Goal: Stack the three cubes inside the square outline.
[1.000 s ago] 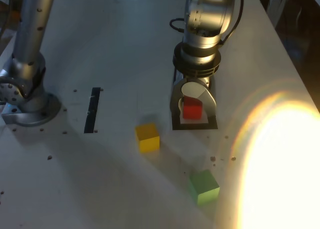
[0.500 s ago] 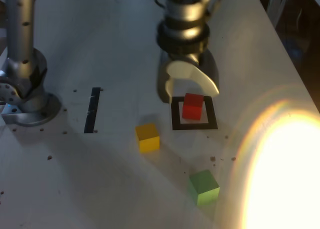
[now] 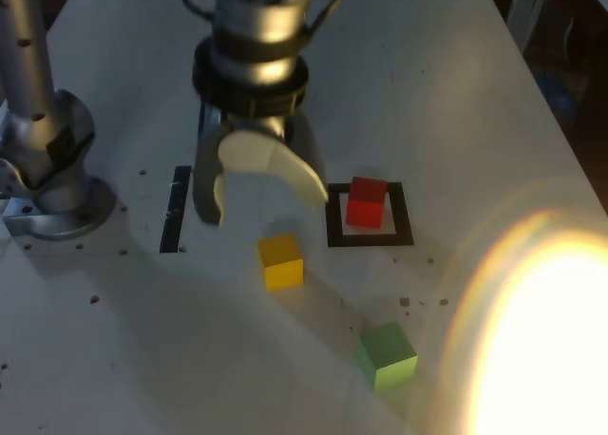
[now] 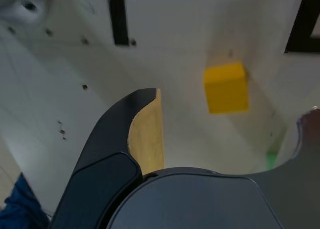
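Observation:
The red cube stands inside the square outline, free of the gripper. My gripper hangs open and empty above the table, to the exterior view's left of the outline and just behind the yellow cube. The green cube lies nearer the front edge. In the wrist view the yellow cube shows ahead between the spread fingers. A green sliver of the green cube peeks past the gripper body. A corner of the square outline shows at the edge.
A thin black strip lies on the table at the exterior view's left, also seen as the strip in the wrist view. The arm's base stands at the far left. Strong glare washes out the front right of the table.
The gripper let go of the red cube in the outline, rose, and swung to the exterior view's left, ending over the spot behind the yellow cube. The cubes have not moved.

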`<state>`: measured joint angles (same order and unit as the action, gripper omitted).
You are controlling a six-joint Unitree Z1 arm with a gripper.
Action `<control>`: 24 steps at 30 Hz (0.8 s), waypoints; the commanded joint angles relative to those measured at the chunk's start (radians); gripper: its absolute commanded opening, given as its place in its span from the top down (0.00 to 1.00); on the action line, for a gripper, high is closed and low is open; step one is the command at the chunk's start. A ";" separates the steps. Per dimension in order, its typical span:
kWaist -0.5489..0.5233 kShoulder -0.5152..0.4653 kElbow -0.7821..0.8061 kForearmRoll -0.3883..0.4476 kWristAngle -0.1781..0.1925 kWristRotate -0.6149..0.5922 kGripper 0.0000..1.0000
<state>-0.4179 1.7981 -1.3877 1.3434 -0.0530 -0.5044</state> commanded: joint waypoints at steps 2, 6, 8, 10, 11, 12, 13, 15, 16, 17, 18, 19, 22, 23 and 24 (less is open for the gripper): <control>-0.020 0.021 0.024 -0.036 0.019 -0.052 0.11; -0.031 0.055 0.060 -0.107 0.035 -0.084 0.11; -0.033 0.068 0.077 -0.138 0.039 -0.090 0.11; -0.034 0.075 0.092 -0.160 0.042 -0.096 0.11; -0.033 0.077 0.099 -0.168 0.043 -0.097 0.11; -0.032 0.079 0.104 -0.174 0.044 -0.097 0.11; -0.030 0.082 0.110 -0.181 0.044 -0.098 0.11; -0.022 0.087 0.126 -0.200 0.043 -0.097 0.11; -0.016 0.092 0.139 -0.218 0.039 -0.093 0.11; -0.011 0.097 0.148 -0.231 0.036 -0.089 0.11; -0.005 0.101 0.159 -0.246 0.032 -0.084 0.11; 0.001 0.106 0.170 -0.262 0.028 -0.079 0.11; 0.016 0.115 0.198 -0.301 0.018 -0.060 0.11; 0.020 0.118 0.205 -0.311 0.016 -0.054 0.11; 0.025 0.120 0.212 -0.319 0.014 -0.049 0.12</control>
<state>-0.3965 1.9138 -1.1783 1.0294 -0.0383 -0.5567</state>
